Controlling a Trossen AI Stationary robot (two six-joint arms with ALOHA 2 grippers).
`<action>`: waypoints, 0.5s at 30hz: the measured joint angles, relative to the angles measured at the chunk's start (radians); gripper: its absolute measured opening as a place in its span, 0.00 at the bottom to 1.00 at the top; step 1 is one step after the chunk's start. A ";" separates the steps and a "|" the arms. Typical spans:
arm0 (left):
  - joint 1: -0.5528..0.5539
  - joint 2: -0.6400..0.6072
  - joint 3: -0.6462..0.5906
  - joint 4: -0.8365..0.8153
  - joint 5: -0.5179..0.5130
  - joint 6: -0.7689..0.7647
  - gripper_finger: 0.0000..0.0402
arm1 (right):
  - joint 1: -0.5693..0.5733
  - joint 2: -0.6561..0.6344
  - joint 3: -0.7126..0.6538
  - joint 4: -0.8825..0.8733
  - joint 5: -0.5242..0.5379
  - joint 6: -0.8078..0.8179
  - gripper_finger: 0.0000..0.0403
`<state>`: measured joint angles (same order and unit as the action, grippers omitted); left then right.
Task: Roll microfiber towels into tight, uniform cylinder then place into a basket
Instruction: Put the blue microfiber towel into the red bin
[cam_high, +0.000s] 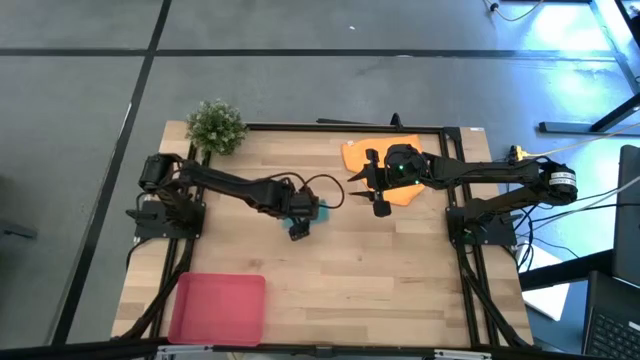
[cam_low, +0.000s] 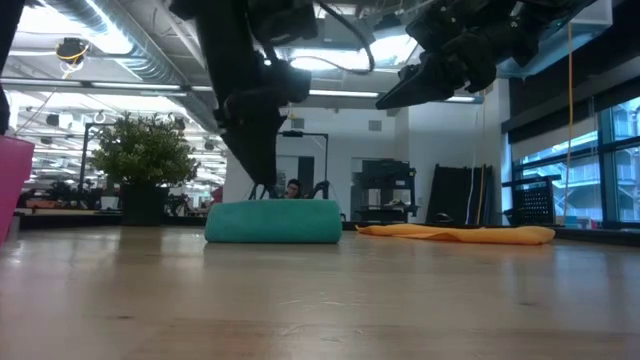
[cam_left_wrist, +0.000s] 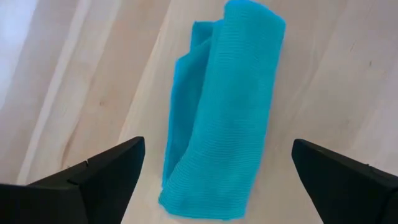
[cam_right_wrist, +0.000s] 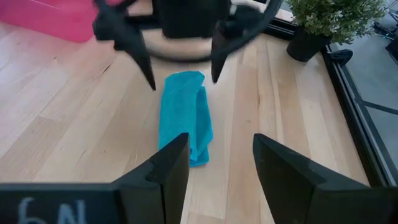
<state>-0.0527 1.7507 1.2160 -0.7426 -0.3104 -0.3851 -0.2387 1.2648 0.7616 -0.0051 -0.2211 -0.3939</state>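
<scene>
Teal towel (cam_left_wrist: 221, 118), orange towel (cam_high: 385, 160), red-pink basket (cam_high: 218, 308), pale wood table (cam_high: 400, 270).

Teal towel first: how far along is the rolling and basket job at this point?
Done: the teal towel lies rolled into a cylinder on the table. In hand: nothing is gripped; the left gripper hangs over the roll with jaws open on either side of it, and the right gripper waits with jaws apart by the orange towel. Left: the orange towel is flat and unrolled, and neither towel is in the basket.
</scene>
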 joint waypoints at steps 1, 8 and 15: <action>0.002 0.016 0.000 0.018 0.005 0.016 0.99 | 0.000 0.000 0.000 0.000 0.000 0.000 0.44; 0.037 0.098 -0.001 0.063 0.022 0.079 1.00 | 0.000 0.000 0.000 -0.003 0.000 0.000 0.44; 0.064 0.151 -0.001 0.088 0.048 0.108 0.99 | 0.000 0.000 0.000 -0.003 0.000 0.000 0.44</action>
<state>0.0113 1.9019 1.2152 -0.6542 -0.2622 -0.2775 -0.2389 1.2652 0.7616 -0.0086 -0.2211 -0.3939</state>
